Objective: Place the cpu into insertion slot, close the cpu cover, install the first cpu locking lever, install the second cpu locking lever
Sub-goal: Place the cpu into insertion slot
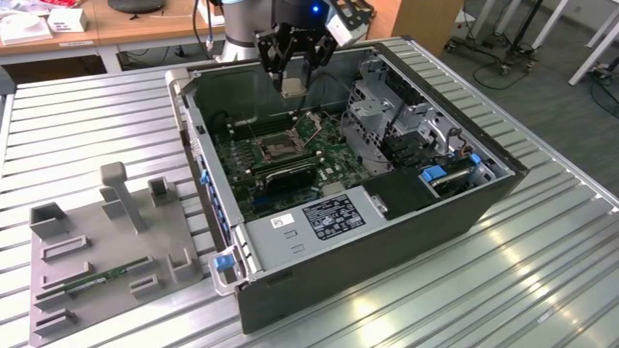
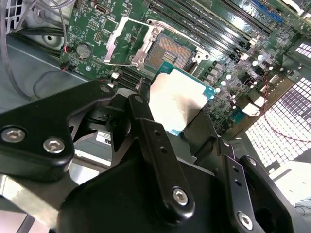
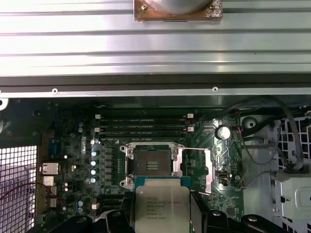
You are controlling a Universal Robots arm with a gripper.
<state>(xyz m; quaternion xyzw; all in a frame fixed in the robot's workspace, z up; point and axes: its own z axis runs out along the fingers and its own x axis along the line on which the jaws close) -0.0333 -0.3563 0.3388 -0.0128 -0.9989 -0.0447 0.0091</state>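
Ribbed metal table (image 1: 541, 239) bears computer case (image 1: 320, 286) and grey fixture (image 1: 101, 250)

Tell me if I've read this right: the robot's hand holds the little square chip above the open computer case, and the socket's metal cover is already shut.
Not quite. The hand does hold the chip above the open computer case, but the cover is not shut: the first wrist view shows it swung open beside the socket, whose dark centre lies bare.
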